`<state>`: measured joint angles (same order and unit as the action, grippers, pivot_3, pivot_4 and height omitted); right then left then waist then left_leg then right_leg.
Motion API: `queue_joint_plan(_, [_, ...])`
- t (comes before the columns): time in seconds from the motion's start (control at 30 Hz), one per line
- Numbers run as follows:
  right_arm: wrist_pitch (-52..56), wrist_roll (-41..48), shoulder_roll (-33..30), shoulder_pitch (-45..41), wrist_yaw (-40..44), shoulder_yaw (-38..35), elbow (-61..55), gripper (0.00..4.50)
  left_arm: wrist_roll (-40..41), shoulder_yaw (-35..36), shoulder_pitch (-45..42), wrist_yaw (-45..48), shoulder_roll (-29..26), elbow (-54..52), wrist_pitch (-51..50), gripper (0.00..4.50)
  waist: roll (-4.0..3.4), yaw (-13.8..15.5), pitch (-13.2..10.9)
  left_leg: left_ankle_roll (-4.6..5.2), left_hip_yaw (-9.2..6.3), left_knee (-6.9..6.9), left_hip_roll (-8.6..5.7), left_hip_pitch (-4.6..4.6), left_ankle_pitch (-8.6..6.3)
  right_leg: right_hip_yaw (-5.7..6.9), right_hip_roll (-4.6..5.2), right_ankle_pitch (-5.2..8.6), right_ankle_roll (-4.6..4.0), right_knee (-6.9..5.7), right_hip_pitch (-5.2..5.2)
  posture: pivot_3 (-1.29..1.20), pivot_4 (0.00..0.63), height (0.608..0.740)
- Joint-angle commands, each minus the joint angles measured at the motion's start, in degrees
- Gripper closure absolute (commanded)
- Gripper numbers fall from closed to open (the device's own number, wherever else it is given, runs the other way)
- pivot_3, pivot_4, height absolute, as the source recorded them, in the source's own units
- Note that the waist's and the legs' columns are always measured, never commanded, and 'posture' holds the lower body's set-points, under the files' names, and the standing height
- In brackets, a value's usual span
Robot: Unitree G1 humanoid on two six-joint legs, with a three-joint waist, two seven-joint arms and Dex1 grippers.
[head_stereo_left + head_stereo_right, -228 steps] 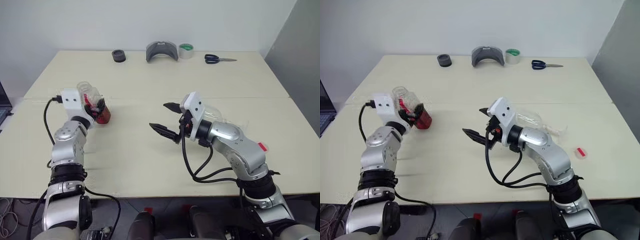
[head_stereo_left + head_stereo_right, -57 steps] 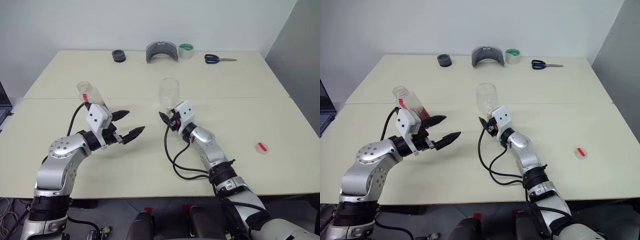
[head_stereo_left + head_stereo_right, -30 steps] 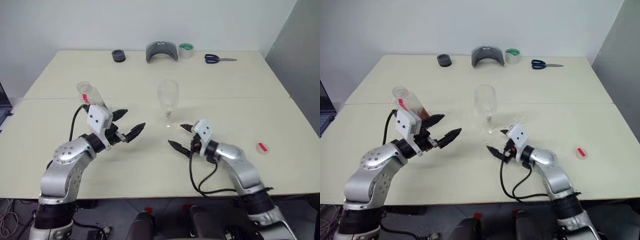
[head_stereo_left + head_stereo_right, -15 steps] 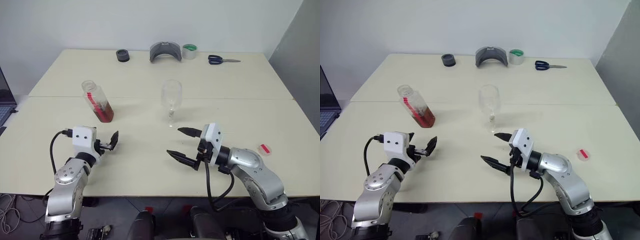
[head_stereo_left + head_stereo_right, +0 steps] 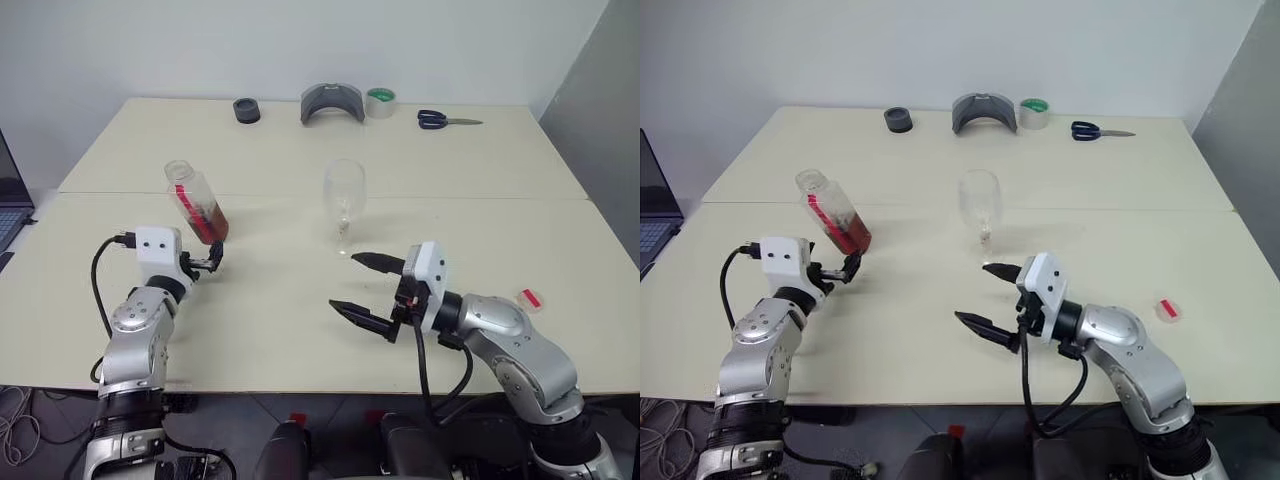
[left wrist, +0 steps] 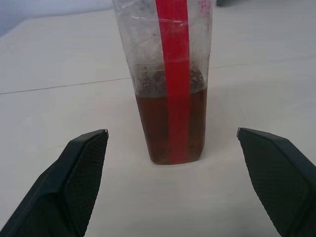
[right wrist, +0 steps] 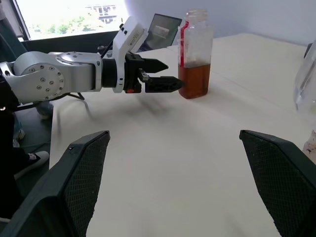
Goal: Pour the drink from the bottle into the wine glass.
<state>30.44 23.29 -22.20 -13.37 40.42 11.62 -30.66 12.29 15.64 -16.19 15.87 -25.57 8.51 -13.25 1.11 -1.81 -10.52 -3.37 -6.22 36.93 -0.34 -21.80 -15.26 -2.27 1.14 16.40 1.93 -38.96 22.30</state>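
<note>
On the matte cream table [image 5: 300, 330], clear square-sided bottle [image 5: 196, 202], rounded wine glass [image 5: 343, 192]; both jaws wide apart.

On the surface [image 5: 300, 320] I see the bottle [image 5: 195, 202] at left and the wine glass [image 5: 343, 200] to its right, well apart. My left gripper [image 5: 207, 261] sits just before the bottle. My right gripper [image 5: 367, 291] is before the glass.

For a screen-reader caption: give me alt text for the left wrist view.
An uncapped clear bottle with a red label strip, holding some brown drink, stands on a pale table between the left hand's two open black fingers.
</note>
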Motion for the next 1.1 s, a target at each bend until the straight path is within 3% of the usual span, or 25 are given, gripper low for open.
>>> queue_joint_plan(0.03, [-0.5,0.4,-0.1,-1.6,-0.3,0.2,-2.1,0.02,-1.0,0.4,-2.8,0.7,-1.8,1.8,2.5,0.00,0.00,0.0,0.0,0.00,-0.01,0.00,0.00,0.00,0.00,0.01,0.00,0.00,0.00,0.00,0.00,0.00,0.150,0.740])
queue_joint_plan(0.83, [-1.6,-0.3,0.0,-3.1,-0.5,1.1,-0.4,0.02,-3.8,-1.8,-18.4,5.1,-3.8,22.1,11.5,0.00,0.01,0.0,0.0,0.00,-0.01,0.01,-0.01,-0.01,0.00,0.03,-0.01,0.00,0.00,-0.01,0.01,0.00,0.150,0.740])
queue_joint_plan(1.1, [-1.9,-0.6,0.0,-3.3,-0.5,0.9,-0.3,0.00,-3.3,-1.5,-19.3,5.2,-3.5,24.0,12.0,2.48,0.01,0.0,0.0,0.00,-0.02,0.02,-0.01,-0.01,0.00,0.03,0.00,0.00,0.01,-0.02,0.01,0.00,0.150,0.740])
